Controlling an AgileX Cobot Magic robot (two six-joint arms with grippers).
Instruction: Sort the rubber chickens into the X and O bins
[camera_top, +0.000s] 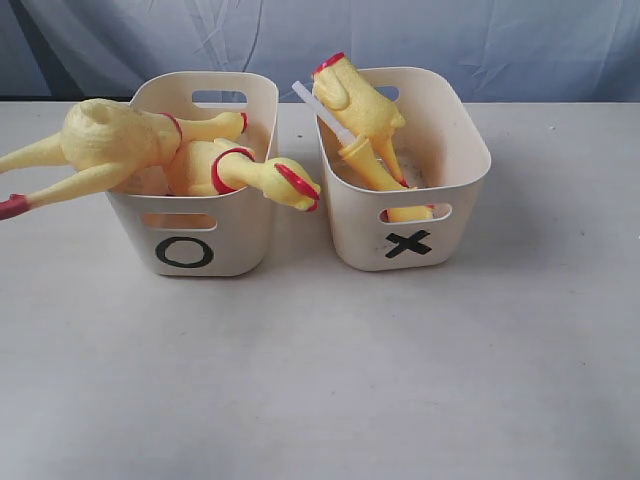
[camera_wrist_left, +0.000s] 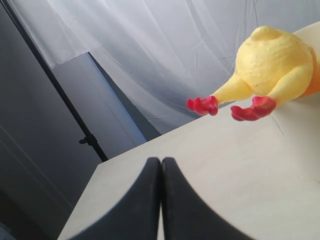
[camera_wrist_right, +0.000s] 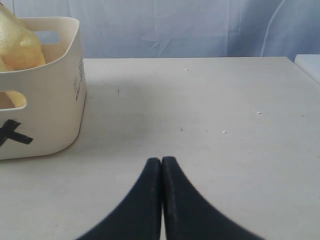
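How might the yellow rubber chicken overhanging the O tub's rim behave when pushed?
The yellow bumpy rubber chicken may tip out, since its body and legs overhang the cream plastic O tub. Its legs jut out unsagging, so probably springy, not limp.

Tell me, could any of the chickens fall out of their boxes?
Maybe. The big chicken lies across the rim of the O bin with its legs sticking far out, so it might tip off onto the table. Another chicken's head hangs over the side toward the X bin and could slide out. The white tube pokes above the X bin's rim, so a nudge might catch it.
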